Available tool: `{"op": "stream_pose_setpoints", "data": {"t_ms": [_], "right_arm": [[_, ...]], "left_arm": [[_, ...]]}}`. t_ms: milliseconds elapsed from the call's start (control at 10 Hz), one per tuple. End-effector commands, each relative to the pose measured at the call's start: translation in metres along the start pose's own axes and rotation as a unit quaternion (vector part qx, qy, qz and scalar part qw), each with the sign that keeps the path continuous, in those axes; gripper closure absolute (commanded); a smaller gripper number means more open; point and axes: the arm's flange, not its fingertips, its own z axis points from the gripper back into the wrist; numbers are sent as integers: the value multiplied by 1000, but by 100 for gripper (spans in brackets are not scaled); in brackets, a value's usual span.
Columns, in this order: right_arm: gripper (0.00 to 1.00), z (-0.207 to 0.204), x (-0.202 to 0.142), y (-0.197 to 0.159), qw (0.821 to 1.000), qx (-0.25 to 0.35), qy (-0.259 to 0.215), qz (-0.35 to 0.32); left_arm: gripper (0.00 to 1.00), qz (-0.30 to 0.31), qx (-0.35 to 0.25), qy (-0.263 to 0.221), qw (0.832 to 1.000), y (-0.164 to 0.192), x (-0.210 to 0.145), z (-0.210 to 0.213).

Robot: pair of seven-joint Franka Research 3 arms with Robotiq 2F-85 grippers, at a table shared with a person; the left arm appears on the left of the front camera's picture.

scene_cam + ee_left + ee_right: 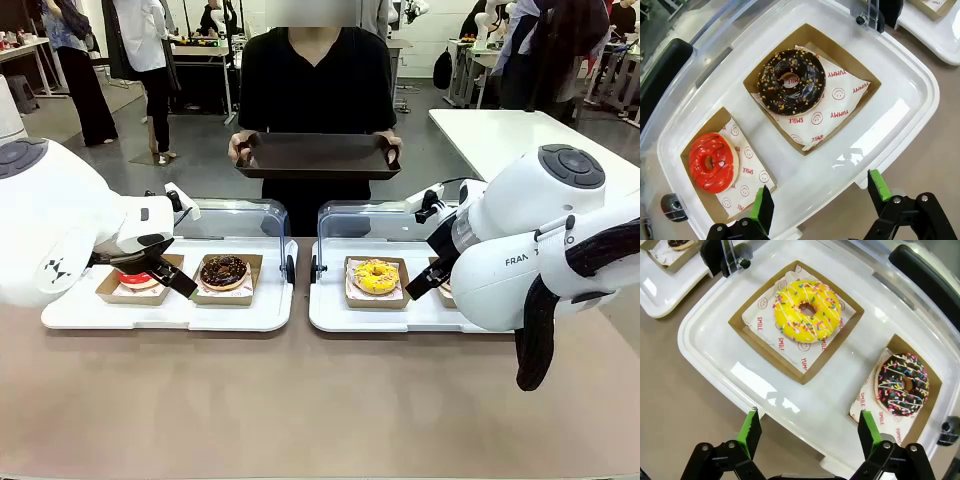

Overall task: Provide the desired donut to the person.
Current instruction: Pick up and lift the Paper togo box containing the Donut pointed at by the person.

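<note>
The person [315, 90] in a black top stands at the far side, both hands holding a dark tray [318, 155] out over the table edge. Four donuts sit in brown paper boxes. A red-glazed donut [712, 162] and a chocolate donut with nuts [791, 80] share the left white tray [900, 125]. A yellow sprinkled donut [807, 311] and a chocolate sprinkled donut [902, 385] lie in the right white tray [715, 340]. My left gripper [821, 200] hovers open above the left tray's near edge. My right gripper [809, 435] hovers open above the right tray's near rim.
Both trays have clear lids [235, 215] hinged up at the back. In the front view my left arm [60, 230] covers part of the red donut's box and my right arm [530, 250] hides the chocolate sprinkled donut. Bare brown table [300, 400] lies in front.
</note>
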Motion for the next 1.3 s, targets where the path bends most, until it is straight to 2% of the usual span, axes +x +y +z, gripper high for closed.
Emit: {"op": "stream_pose_setpoints", "data": {"t_ms": [0,1200], "right_arm": [[0,0,0,0,1000,0,0,0],[0,0,0,0,1000,0,0,0]], "left_arm": [[0,0,0,0,1000,0,0,0],[0,0,0,0,1000,0,0,0]]}}
